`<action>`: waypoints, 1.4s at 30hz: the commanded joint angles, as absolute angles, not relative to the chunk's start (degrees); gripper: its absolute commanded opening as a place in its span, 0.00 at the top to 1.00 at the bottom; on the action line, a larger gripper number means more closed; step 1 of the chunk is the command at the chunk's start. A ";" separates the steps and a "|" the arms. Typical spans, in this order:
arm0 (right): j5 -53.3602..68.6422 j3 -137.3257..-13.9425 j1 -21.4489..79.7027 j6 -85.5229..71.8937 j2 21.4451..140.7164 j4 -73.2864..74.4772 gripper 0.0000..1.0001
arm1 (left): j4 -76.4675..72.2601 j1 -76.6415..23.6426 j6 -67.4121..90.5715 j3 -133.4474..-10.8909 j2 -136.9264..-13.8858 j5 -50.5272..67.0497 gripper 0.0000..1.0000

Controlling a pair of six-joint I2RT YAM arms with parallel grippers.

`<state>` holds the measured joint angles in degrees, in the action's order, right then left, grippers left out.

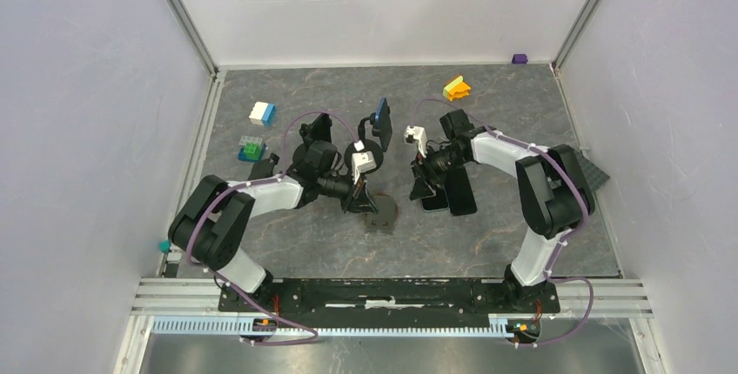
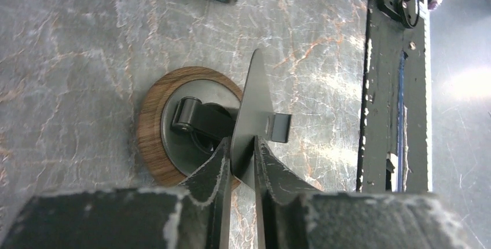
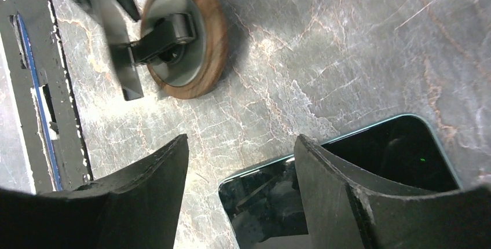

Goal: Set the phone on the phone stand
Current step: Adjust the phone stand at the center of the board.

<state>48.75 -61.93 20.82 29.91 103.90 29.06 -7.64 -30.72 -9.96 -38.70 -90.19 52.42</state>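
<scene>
Pickup is the step in hand: my left gripper [image 2: 242,147] pinches the phone stand [image 2: 151,133] by its plate [image 2: 253,110], my right gripper [image 3: 240,145] hangs spread over the phone [image 3: 394,150] lying flat right of the stand, and I judge it must drop and close across the phone's edges.

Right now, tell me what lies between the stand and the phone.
Only bare table lies between the stand and the phone. The right wrist view shows this best.

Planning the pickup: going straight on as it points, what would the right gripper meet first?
Probably the phone, flat on the table: the right gripper has its open jaws over the phone's edge. Depth unclear.
</scene>
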 commanded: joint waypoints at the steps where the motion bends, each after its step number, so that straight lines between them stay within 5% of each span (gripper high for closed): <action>1: 48.90 -65.28 20.66 32.31 98.20 31.45 0.28 | -8.66 -29.75 -6.56 -39.69 -91.59 47.42 0.74; 14: 24.61 -54.07 15.30 26.30 85.92 22.58 0.23 | -9.22 -29.36 -9.41 -37.65 -85.12 44.53 0.37; 23: 14.69 -43.25 12.83 28.23 79.01 21.46 0.05 | -5.63 -29.38 -15.10 -38.44 -75.17 42.79 0.02; 42: 19.30 -36.80 12.89 25.13 79.56 18.68 0.02 | 8.79 -29.37 -20.25 -45.35 -72.58 39.14 0.00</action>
<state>18.20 -37.95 12.86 25.89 79.15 20.14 7.27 -29.58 -17.74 -42.83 -73.45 40.40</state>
